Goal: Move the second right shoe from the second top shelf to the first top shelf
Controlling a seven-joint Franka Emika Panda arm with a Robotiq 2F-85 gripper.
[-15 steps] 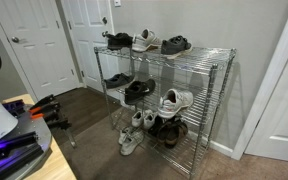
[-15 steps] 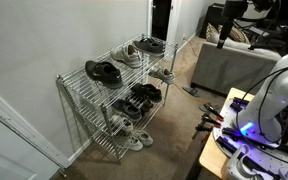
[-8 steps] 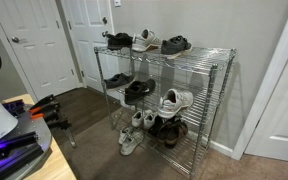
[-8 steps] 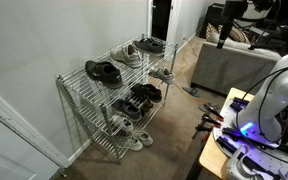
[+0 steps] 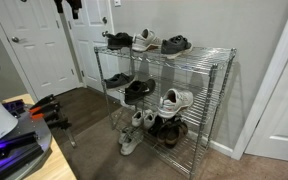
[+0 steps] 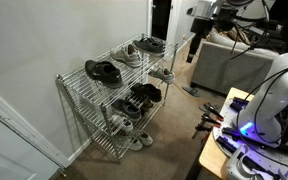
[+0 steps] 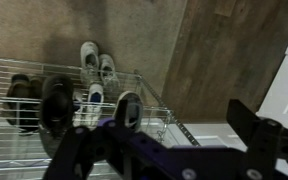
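Wire rack (image 5: 209,56) stands against the wall, with shoes on three shelves. Black shoe (image 5: 137,90) sits on the middle shelf, between another black shoe (image 5: 116,79) and a white sneaker (image 5: 176,98). Pincer (image 7: 159,135) hangs high beside the rack, touching nothing. Wrist view is blurred, but its fingers stand apart.

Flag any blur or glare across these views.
Wrist view: soft throughout, end effector out of focus in the foreground. Both exterior views: slightly soft, bright glare on the wire rack; dark doorway behind it in an exterior view.
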